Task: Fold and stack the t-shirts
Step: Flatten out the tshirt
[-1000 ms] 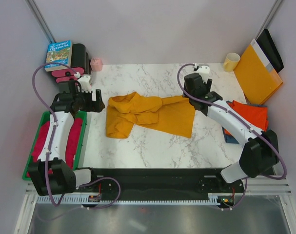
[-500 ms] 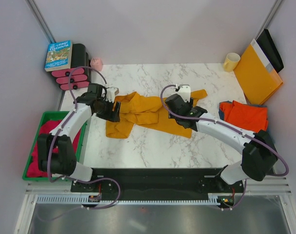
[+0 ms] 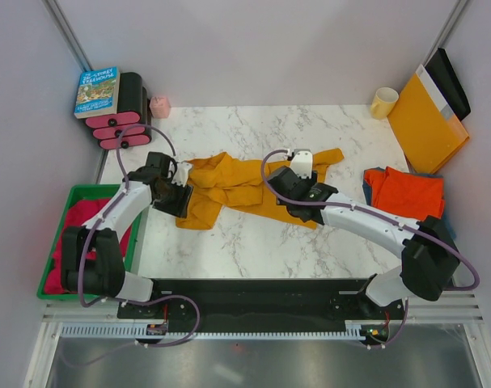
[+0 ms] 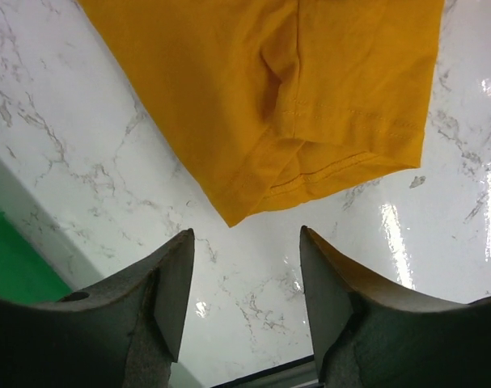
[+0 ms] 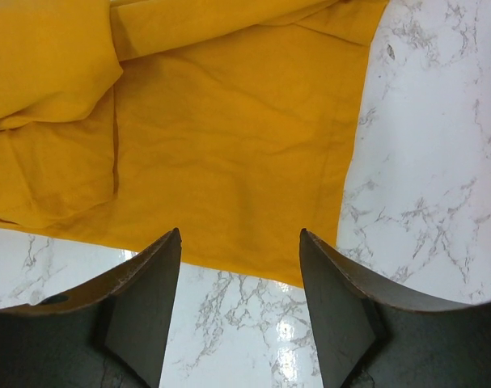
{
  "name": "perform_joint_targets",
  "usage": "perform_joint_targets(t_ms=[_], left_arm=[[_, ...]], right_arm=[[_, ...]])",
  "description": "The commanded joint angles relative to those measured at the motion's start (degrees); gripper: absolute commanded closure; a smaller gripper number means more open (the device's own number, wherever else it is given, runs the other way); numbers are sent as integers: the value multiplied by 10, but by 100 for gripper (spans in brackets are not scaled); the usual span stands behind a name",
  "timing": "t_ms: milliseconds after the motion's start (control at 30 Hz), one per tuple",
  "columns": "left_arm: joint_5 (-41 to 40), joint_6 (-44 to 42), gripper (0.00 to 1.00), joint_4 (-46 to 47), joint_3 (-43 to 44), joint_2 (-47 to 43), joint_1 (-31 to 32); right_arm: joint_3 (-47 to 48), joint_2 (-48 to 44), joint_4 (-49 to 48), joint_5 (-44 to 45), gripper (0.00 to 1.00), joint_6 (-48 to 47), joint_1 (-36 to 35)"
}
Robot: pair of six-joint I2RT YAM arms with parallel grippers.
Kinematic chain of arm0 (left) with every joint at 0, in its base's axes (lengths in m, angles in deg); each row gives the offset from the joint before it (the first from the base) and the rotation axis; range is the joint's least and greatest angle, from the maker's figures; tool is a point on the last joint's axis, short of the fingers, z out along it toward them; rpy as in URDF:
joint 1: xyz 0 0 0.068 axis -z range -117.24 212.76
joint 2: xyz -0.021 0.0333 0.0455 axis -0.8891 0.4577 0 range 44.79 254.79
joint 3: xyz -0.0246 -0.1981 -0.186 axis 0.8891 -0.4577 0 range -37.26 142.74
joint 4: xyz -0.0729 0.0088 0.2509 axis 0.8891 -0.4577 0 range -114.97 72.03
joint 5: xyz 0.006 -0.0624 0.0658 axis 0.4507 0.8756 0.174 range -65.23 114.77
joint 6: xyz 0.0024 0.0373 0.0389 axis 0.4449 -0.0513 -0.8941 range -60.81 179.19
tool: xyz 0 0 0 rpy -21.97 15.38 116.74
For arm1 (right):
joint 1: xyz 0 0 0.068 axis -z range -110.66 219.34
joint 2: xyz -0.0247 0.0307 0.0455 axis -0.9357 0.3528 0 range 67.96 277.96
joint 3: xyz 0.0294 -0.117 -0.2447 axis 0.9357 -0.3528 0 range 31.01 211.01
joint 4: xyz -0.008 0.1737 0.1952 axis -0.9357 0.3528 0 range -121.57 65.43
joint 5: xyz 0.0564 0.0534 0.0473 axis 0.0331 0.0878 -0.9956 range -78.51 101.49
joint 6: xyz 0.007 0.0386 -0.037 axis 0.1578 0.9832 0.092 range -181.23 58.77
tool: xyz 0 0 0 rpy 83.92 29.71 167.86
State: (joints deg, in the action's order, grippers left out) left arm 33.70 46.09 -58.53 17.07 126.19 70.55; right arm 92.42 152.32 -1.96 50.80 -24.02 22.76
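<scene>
A: Left fingers (image 4: 168,299)?
B: Spread wide, empty, just off the left hem corner of the crumpled mustard-yellow cloth t-shirt (image 3: 237,187), mid white marble worktop (image 3: 253,242).
A: Right fingers (image 5: 152,307)?
B: Wide apart too, empty, over its near hem. A bright orange-red cloth t-shirt (image 3: 407,192) lies by the right edge.

A book (image 3: 98,90) sits on the black-and-pink rack (image 3: 120,133); a yellow mug (image 3: 383,103) stands beside the orange envelope (image 3: 427,121).
</scene>
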Motion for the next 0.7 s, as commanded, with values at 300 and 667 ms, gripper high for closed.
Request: perform_joint_targets(t_ms=[300,667], left_arm=[[-12,0,57,7,1,77,-7],[-24,-2,66,7,6,113,-8]], right_arm=[[-15,-29,14,32,33,35,-14],[-18,-32,19,41,33,30,-15]])
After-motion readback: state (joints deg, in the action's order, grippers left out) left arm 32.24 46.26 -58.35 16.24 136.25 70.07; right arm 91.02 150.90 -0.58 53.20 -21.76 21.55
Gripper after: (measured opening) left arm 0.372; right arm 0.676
